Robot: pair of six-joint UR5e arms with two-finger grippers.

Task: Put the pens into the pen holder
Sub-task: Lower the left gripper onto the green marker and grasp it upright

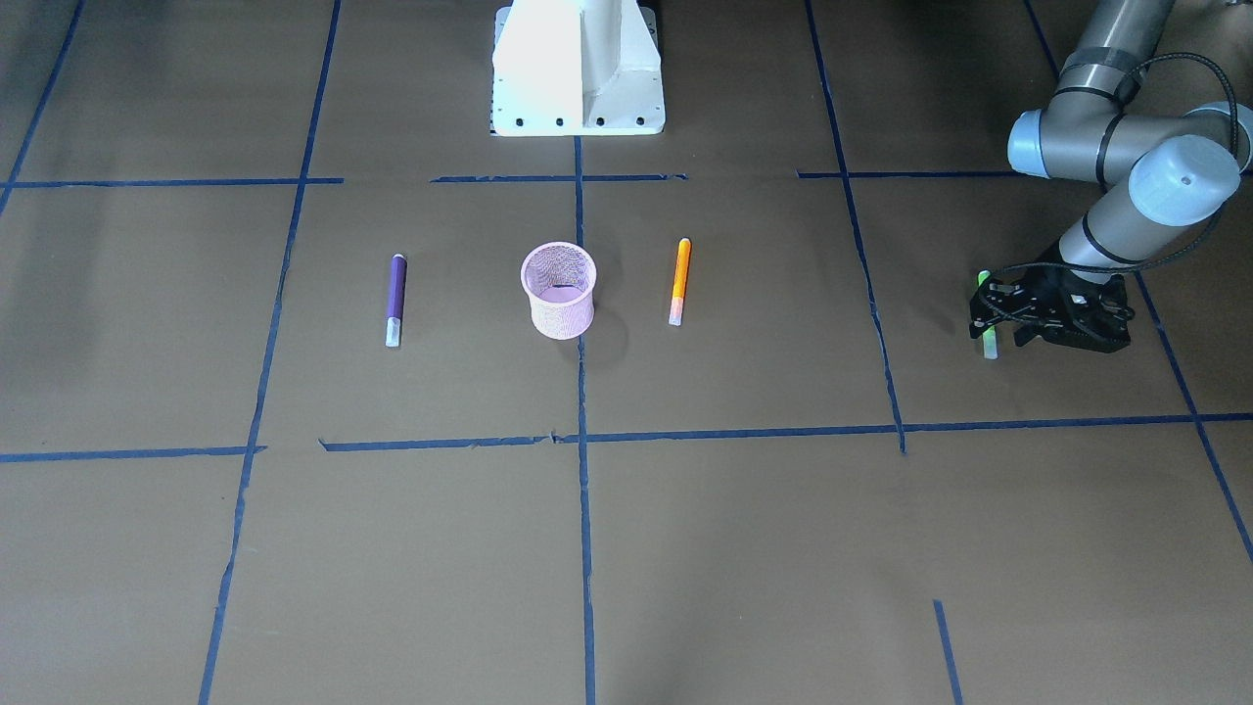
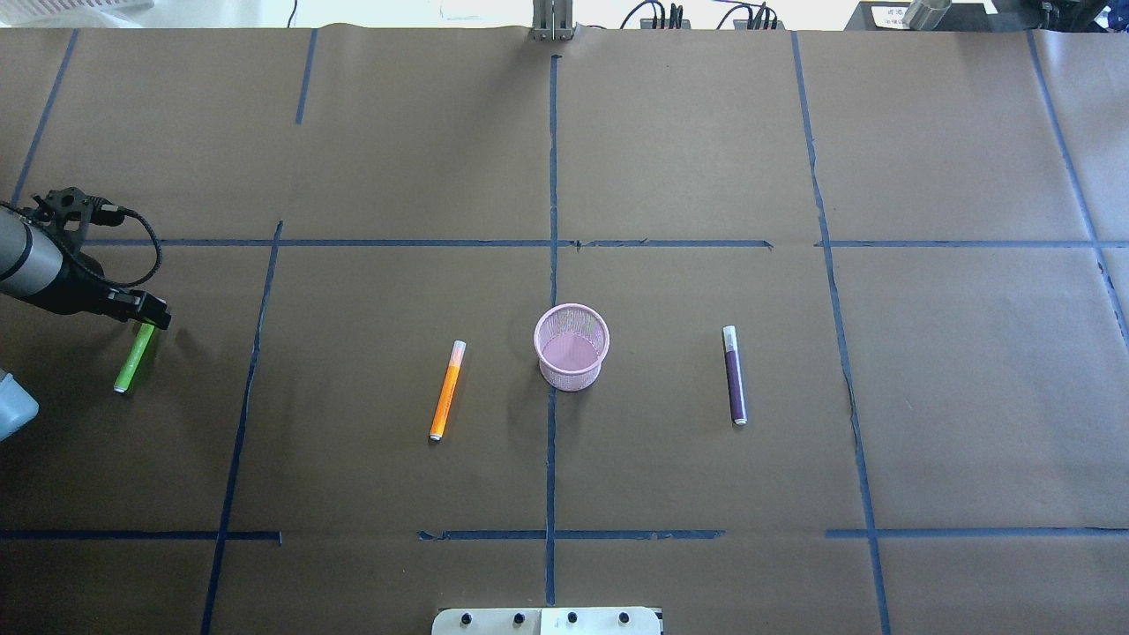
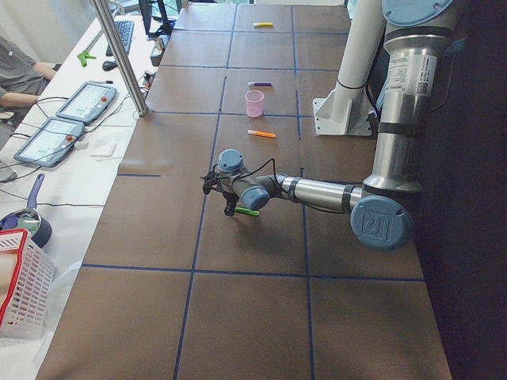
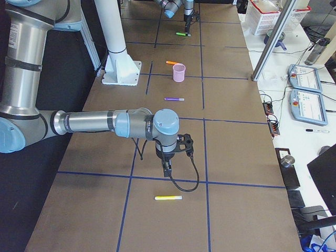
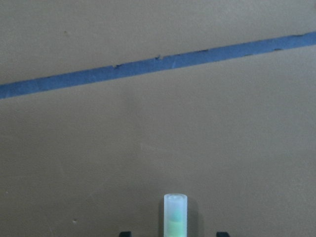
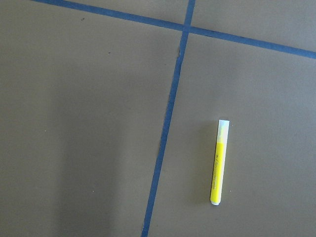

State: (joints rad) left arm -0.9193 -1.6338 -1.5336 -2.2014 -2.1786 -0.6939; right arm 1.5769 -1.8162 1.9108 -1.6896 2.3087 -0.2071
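The pink mesh pen holder (image 2: pixel 571 347) stands upright at the table's middle. The orange pen (image 2: pixel 446 391) lies to its left and the purple pen (image 2: pixel 734 375) to its right, both flat and apart from it. The bright green pen (image 2: pixel 132 360) lies at the far left. My left gripper (image 2: pixel 143 316) is low over the green pen's far end. In the left wrist view the pen's pale cap (image 5: pixel 175 215) sits between the two spread fingertips (image 5: pixel 125 233). My right gripper (image 4: pixel 167 170) shows only in the exterior right view, so I cannot tell whether it is open or closed.
A yellow pen (image 6: pixel 219 163) lies flat on the brown paper below my right gripper, also in the exterior right view (image 4: pixel 168 198). Blue tape lines (image 2: pixel 552 265) cross the table. The robot's white base (image 1: pixel 578 69) stands in front of the holder.
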